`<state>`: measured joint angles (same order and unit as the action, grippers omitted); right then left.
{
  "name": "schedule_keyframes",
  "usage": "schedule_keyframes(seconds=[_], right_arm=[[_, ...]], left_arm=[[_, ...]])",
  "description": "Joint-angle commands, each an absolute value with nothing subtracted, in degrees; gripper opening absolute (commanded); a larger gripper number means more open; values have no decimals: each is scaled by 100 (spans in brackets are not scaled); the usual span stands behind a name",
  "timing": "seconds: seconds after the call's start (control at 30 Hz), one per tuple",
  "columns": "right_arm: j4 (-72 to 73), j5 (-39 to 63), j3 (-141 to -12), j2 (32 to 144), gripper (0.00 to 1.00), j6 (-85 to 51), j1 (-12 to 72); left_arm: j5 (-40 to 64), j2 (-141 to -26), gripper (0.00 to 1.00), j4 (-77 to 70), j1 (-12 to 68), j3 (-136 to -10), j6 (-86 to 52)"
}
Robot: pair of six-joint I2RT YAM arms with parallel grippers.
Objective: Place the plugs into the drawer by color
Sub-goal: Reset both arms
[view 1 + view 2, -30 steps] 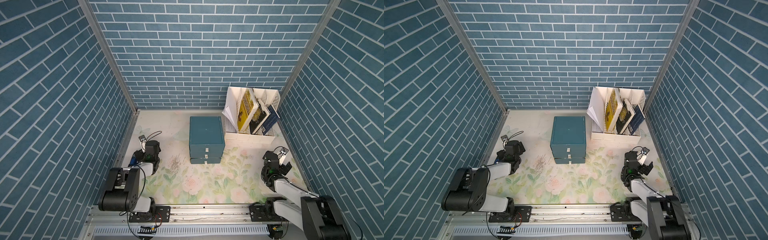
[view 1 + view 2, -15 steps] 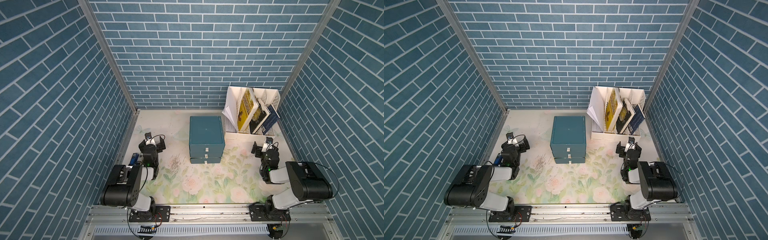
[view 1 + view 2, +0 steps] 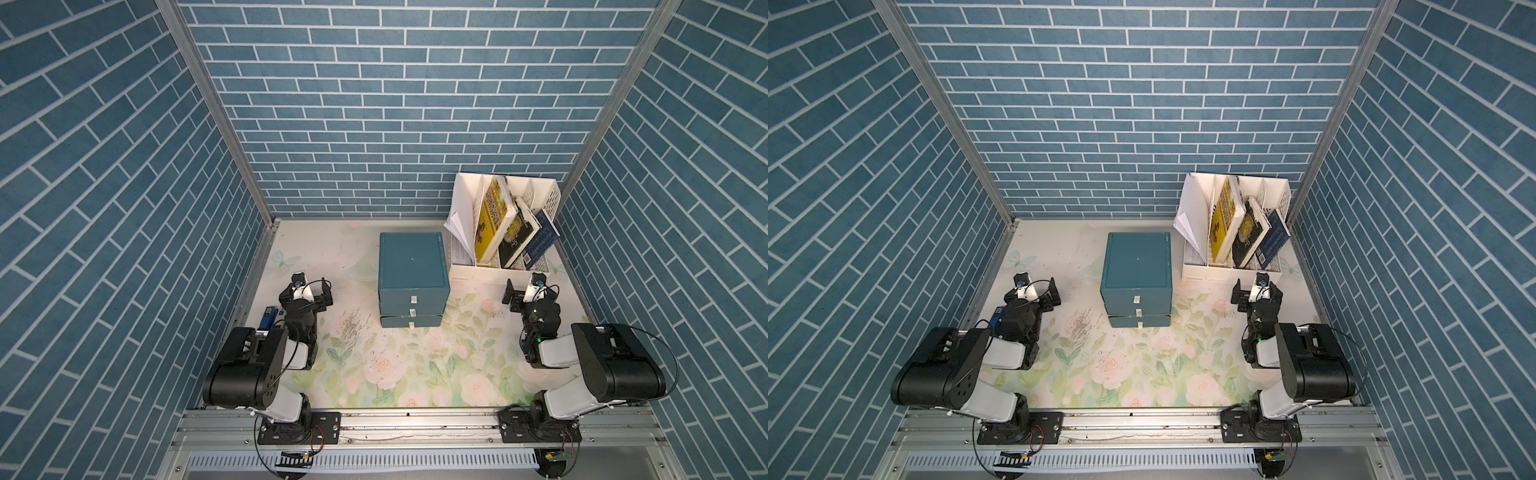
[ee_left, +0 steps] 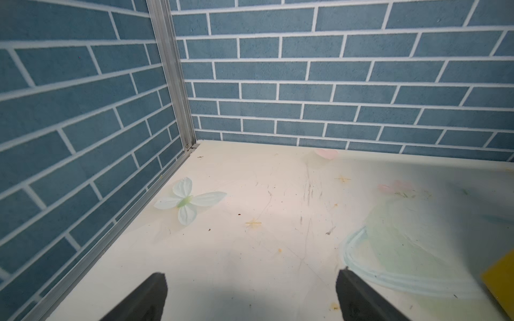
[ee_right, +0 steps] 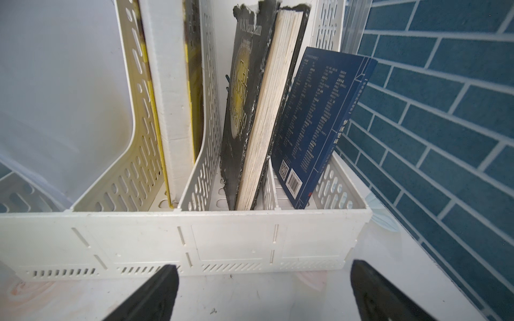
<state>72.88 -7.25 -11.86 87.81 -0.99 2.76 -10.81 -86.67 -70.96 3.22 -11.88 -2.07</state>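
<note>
Judging from all views, sorting looks finished: no plugs lie on the tabletop (image 3: 415, 374), the drawer (image 3: 412, 286) is shut, left claw (image 3: 306, 292) and right claw (image 3: 528, 294) gape empty.

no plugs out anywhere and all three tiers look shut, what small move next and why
Probably ease both arms back toward rest. No plug shows on the floral mat in any view, the drawer cabinet has all three tiers pushed in, and the left gripper and right gripper stand open and empty. Whether the plugs are sorted inside cannot be seen.
</note>
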Motion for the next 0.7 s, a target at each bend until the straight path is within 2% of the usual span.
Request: schedule_keyframes(seconds=[0.0,0.67], right_arm=[[7480,-685,-1172,8757,100,70,290],[7450,-685,-1190,8760,100,97,308]], left_arm=[[-1034,-8646,100,-7191,290,-1268,-167],[-1021,-8648,100,-7167,292,-1273,-167]])
